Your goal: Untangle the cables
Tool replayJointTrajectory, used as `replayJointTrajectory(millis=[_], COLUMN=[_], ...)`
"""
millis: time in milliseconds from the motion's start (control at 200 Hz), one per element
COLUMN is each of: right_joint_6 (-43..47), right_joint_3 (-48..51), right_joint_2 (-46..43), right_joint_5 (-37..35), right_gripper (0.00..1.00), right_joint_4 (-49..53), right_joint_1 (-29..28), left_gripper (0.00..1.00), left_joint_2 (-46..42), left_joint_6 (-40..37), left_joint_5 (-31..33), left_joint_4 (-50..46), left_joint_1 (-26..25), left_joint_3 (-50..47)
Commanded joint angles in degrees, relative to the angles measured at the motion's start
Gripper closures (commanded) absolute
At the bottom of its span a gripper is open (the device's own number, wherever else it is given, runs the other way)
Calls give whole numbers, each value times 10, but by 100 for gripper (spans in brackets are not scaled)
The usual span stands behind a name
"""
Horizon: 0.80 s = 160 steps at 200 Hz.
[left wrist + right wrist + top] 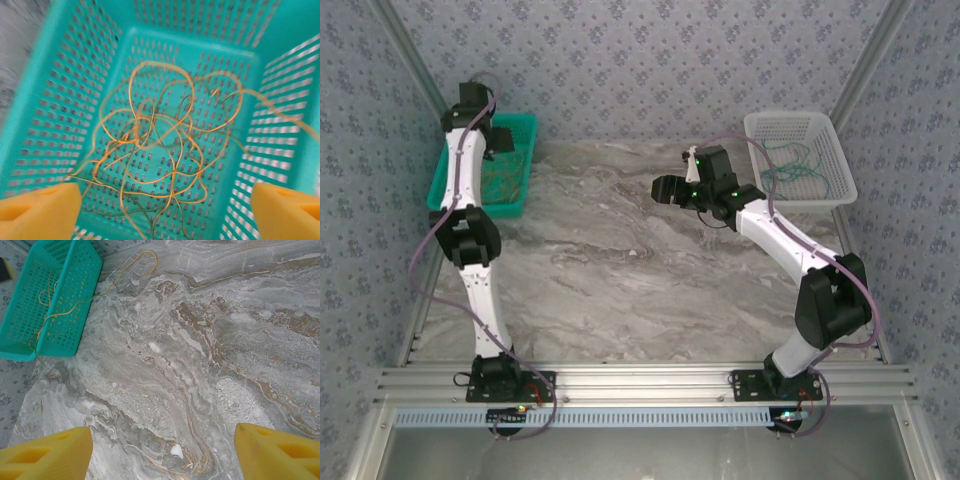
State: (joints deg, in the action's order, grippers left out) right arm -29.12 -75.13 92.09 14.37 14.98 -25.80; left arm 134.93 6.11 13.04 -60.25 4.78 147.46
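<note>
A tangle of orange cables (160, 145) lies on the floor of the teal basket (45, 100), in the middle of the left wrist view. The left gripper (165, 215) hangs above it, jaws wide at the lower corners with nothing between them. In the top view, green cables (790, 165) lie in the white basket (825, 135) at upper right. The right gripper (162, 455) is spread wide over the marble table (200, 365). At upper left of its view, one orange strand (131, 262) trails over the teal basket's rim onto the marble.

Perforated teal plastic basket (50, 100), thin glossy orange wire cables (160, 63), smooth veined marble-look table (225, 340), white plastic basket (798, 128)
</note>
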Motion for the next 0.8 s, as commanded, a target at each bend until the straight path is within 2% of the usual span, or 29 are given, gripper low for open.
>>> replayJointTrajectory(millis=[0, 155, 325, 430, 560, 770, 795], right_joint_6=[9, 11, 17, 16, 15, 10, 9], right_joint_3=[-1, 5, 19, 35, 51, 84, 85], right_joint_2=[-16, -16, -32, -48, -60, -75, -75], right_joint_5=[-1, -1, -3, -5, 0, 2, 3], right_gripper=[23, 23, 23, 23, 22, 22, 22], right_joint_4=[4, -3, -6, -15, -23, -37, -39], right_joint_1=[-3, -1, 3, 8, 14, 21, 22], left_gripper=[17, 20, 20, 20, 17, 15, 12], left_joint_2=[-71, -46, 61, 111, 142, 178, 183], left_joint_6=[-43, -194, -304, -306, -330, -360, -362], left_joint_5=[16, 15, 132, 155, 227, 231, 232], left_joint_4=[-6, -11, -33, -30, 34, 71, 75], left_joint_1=[-44, -137, -216, -227, -223, -205, -204], left_joint_3=[11, 2, 51, 83, 73, 73, 73])
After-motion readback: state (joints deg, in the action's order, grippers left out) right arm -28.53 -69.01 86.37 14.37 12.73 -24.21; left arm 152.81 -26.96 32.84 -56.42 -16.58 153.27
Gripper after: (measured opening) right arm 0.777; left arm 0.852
